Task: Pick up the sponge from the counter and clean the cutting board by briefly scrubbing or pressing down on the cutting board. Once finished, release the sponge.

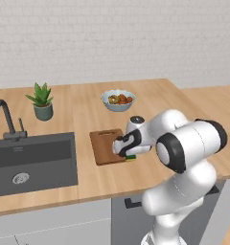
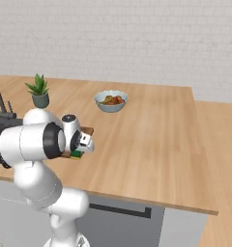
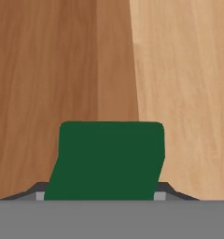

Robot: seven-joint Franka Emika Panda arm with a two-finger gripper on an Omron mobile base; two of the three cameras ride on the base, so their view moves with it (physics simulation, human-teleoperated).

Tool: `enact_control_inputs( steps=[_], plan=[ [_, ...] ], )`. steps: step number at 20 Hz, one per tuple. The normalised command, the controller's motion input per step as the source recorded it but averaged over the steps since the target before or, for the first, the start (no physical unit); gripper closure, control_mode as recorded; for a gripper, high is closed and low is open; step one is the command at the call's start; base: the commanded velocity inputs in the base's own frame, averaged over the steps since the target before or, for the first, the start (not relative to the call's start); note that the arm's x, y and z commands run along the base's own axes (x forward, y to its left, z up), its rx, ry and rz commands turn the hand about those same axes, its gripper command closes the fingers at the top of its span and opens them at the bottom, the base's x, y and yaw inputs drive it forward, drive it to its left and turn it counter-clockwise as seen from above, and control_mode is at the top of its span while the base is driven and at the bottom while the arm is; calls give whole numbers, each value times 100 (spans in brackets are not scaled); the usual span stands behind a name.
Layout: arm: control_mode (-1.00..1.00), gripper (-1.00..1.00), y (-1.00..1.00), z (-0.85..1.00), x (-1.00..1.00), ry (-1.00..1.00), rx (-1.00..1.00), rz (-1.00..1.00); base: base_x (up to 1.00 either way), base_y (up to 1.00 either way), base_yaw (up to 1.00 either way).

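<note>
Darker-brown wooden cutting board (image 1: 106,146) on the light-brown wood-grain counter (image 1: 83,107), just right of the dark grey sink (image 1: 33,162), flat and within the arm's reach. Small yellow sponge with dark green scrub layer (image 1: 131,156) at the board's near right corner, low against the wood, seemingly for pressing. Two-finger gripper (image 3: 100,196) closed onto the sponge, a finger on each side, green face forward.

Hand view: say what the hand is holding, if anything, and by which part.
The hand is shut on the sponge, clamped at its two opposite sides near the end nearest the camera, green scrub face showing, over the edge of the cutting board.
</note>
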Motion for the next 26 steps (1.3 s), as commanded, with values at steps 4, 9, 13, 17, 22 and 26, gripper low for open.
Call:
enact_control_inputs(
  steps=[4,9,13,17,22,26],
  plan=[
    [-100,100,0,0,58,0,0,0,0,0,0],
    [-100,100,0,0,62,0,0,0,0,0,0],
    [-100,100,0,0,71,2,-1,0,0,0,0],
    [-100,100,0,0,73,2,-2,0,0,0,0],
    [-100,100,2,0,66,0,-3,0,0,0,0],
    [-100,100,8,0,44,0,0,0,0,0,0]
  ],
)
